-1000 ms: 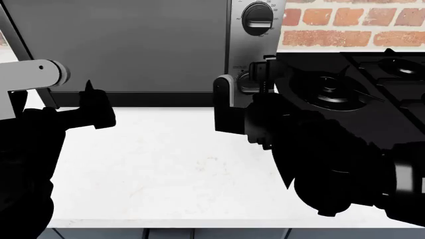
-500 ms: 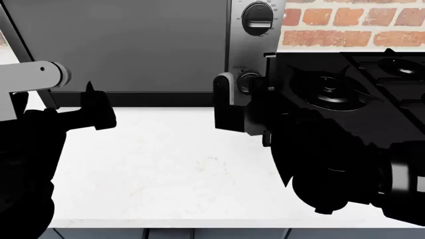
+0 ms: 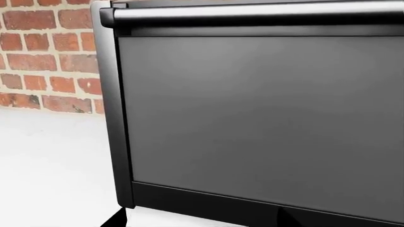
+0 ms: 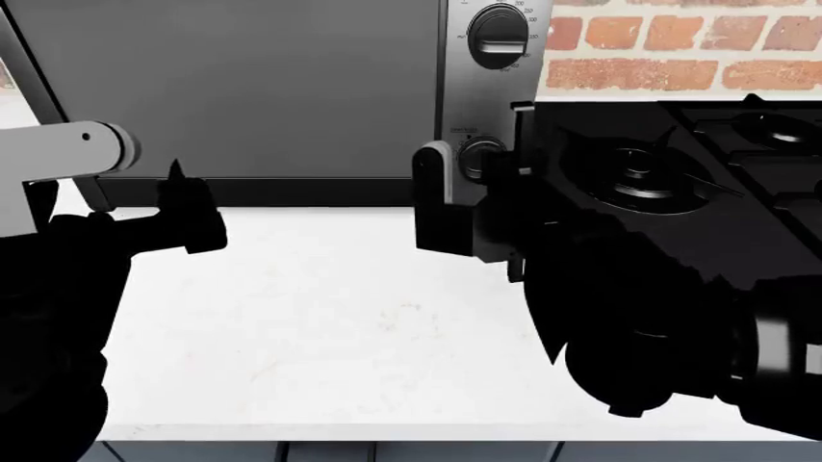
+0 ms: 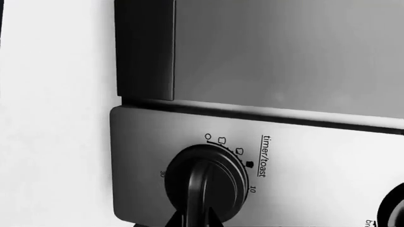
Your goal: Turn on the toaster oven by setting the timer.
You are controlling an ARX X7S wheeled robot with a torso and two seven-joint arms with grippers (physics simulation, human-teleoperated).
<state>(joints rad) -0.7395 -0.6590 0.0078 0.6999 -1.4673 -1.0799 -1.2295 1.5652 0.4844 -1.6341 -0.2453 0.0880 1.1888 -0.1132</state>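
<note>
Against the earlier head views little differs: the right gripper's fingers sit closer together than a second ago, unchanged from half a second ago; the left gripper (image 4: 191,214) has barely shifted. The oven (image 4: 257,87) fills the counter's (image 4: 334,318) 12 o'clock side, grey door dark, silver panel at its 3 o'clock edge. The timer is low on that panel, its bar between the right fingertips; clamped or not, I cannot tell. Left jaws: cannot tell.
</note>
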